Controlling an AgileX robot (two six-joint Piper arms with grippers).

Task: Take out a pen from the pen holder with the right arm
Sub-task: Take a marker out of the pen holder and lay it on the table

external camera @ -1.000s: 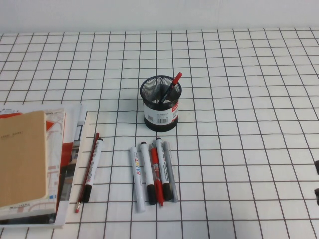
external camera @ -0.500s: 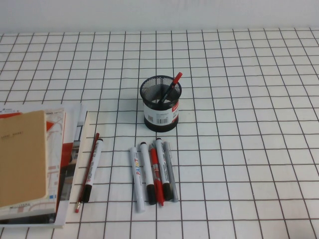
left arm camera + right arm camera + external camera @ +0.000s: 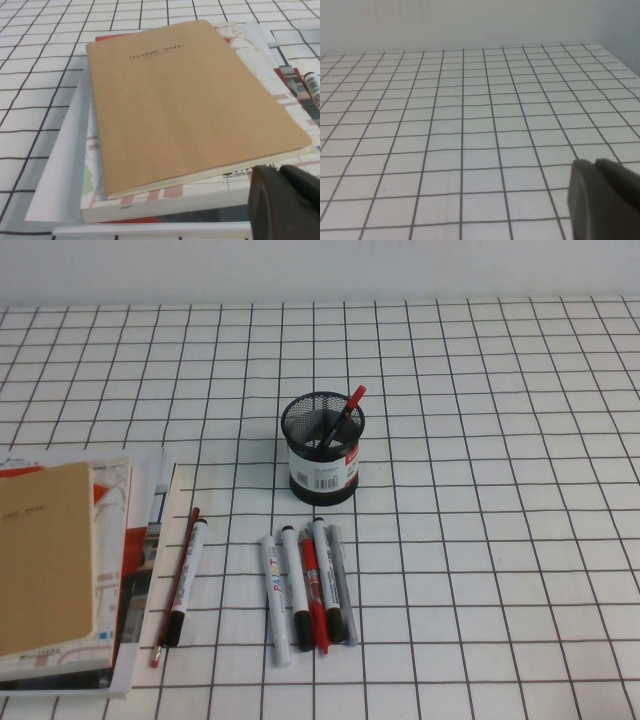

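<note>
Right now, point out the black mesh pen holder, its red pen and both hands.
black mesh pen holder (image 3: 318, 443), high view, wall
red pen (image 3: 355, 395), high view, cap
left hand (image 3: 279, 172), left wrist view, fingertips by tan notebook (image 3: 190, 100)
right hand (image 3: 594, 165), right wrist view, fingertips above gridded table (image 3: 470, 125)

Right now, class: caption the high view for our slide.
Red pen stands in mesh pen holder, markers nearer the robot; left gripper and right gripper both outside this frame.

Left hand (image 3: 281, 172) low at robot's left, closed; right hand (image 3: 595, 166) low at robot's right, closed.
</note>
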